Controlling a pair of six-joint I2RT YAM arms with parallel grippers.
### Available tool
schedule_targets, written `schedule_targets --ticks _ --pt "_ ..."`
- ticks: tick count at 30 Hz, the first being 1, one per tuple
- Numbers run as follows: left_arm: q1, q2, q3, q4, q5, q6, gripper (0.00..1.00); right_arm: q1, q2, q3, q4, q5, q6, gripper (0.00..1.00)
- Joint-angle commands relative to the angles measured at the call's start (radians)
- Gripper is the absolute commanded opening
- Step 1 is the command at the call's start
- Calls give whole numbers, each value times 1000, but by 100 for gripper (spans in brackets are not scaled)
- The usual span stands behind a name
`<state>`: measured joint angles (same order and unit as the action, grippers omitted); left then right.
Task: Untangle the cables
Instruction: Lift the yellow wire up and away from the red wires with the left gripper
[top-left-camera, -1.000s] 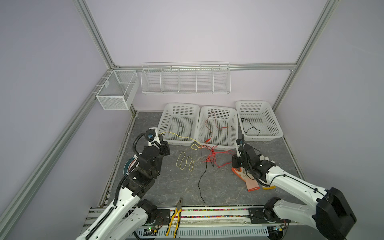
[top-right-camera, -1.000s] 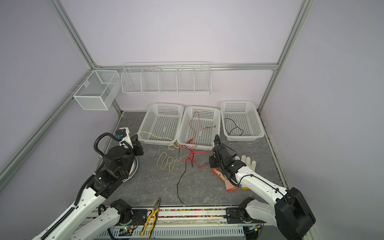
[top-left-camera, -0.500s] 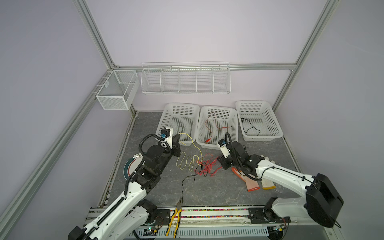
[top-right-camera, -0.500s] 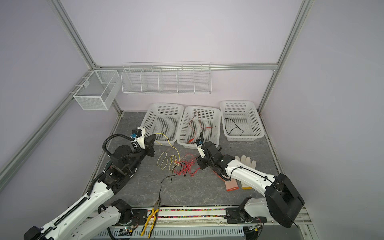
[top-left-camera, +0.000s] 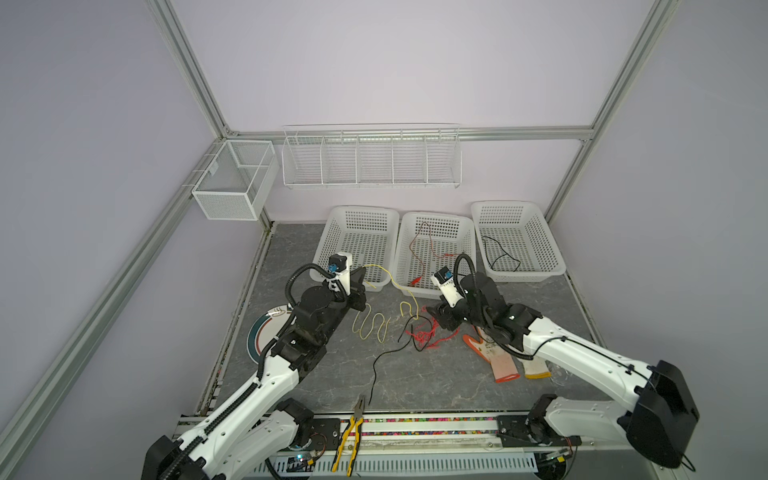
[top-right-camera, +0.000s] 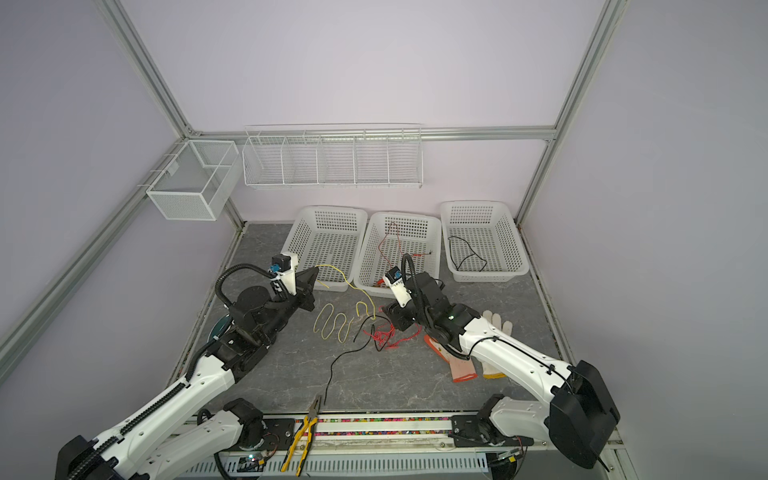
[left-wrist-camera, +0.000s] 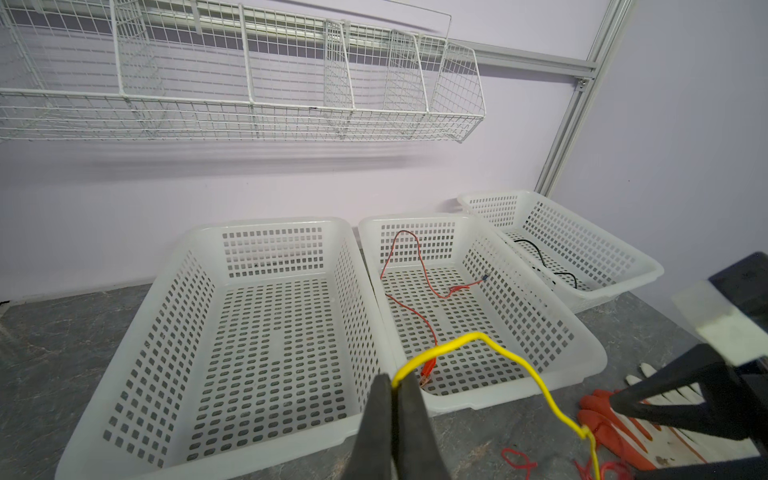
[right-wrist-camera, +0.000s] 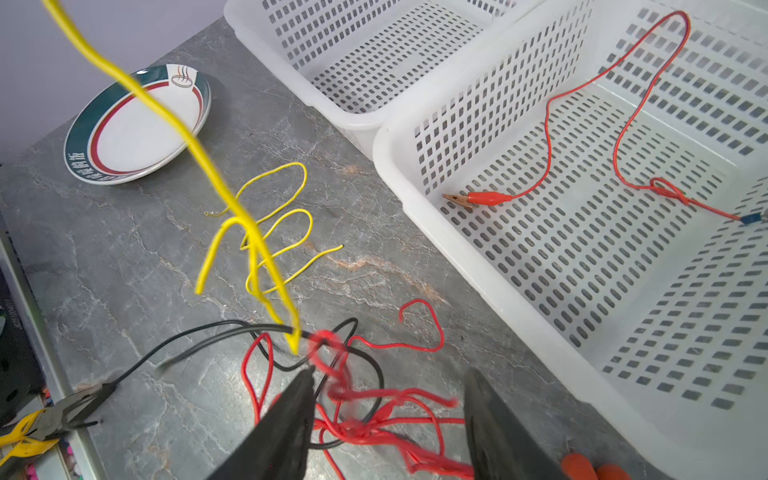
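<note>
Grey tabletop (top-left-camera: 415, 382): plate (top-left-camera: 258, 337), gloves (top-left-camera: 500, 362), pliers (top-left-camera: 351, 432) surround cables (top-left-camera: 422, 336).

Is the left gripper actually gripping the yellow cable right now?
Touching. The left wrist view shows the left gripper shut, with the yellow cable pinched in its jaws and arcing away.

White round plate with green-and-red rim (right-wrist-camera: 133, 141), left side: white rim lettering across from steaming-cup emblem was too small to read.
</note>
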<state>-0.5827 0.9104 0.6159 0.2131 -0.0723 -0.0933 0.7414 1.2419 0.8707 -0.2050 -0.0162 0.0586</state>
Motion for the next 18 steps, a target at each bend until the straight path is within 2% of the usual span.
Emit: schedule_targets --ticks 1,7,13,18 --pt "-2 15 41 41 31 -4 0 4 12 45 47 -49 -37 61" --pt "-2 29 41 48 44 -8 0 5 88 63 81 -67 -43 61" --pt "-2 33 39 42 33 -8 0 5 122 64 134 -141 -32 61" --pt "-3 39 36 45 15 -9 0 5 114 63 123 -130 -32 60"
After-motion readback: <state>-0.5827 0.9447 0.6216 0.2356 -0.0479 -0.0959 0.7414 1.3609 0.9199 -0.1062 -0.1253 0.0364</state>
